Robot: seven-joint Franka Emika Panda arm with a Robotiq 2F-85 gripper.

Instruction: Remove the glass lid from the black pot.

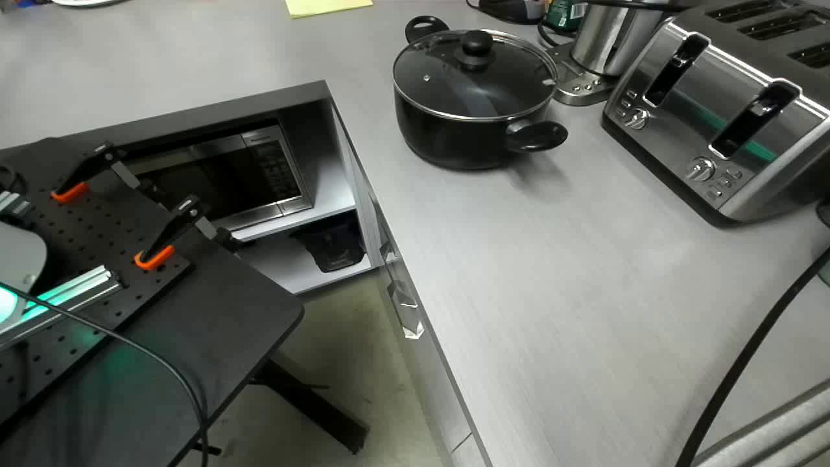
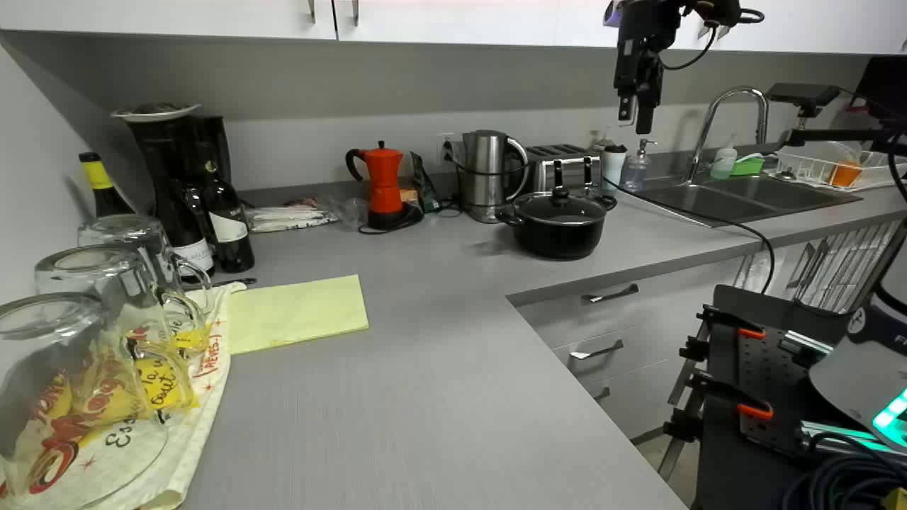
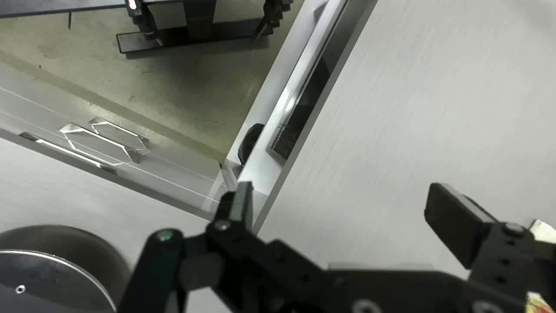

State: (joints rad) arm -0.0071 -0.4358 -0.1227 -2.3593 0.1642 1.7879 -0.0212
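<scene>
Transparent round glass lid (image 1: 473,91) with a thin metal rim, just the one, is sitting on a wide, squat, round black pot (image 1: 450,136), its single small black knob (image 1: 477,43) pointing up. Two black handles (image 1: 537,136) are jutting from the pot, at eleven and four o'clock in an exterior view. The pot's inside is looking too dark for me to make out.

One black two-fingered gripper (image 2: 635,117) is hanging well apart from the lid, at one o'clock from it in an exterior view. In the wrist view its two fingers (image 3: 454,219) are standing spread wide, the pale grey countertop (image 3: 382,130) showing between them, while the frame is cutting off much of lid and pot at eight o'clock.

One shiny steel toaster (image 1: 716,110) is standing near the pot at three o'clock in an exterior view, showing two levers (image 1: 755,117) and two dials (image 1: 701,169), its end running out of frame. One brushed-steel kettle (image 1: 603,42) is standing at two o'clock, its top cropped away. Three clear glass mugs (image 2: 99,304) are standing between eight and nine o'clock in an exterior view, the nearest being cut off. Two orange-tipped black clamps (image 1: 187,211) are covering part of one silver microwave (image 1: 230,170), and of three metal drawer handles (image 2: 611,293) the lowest is partly hiding behind the countertop.
</scene>
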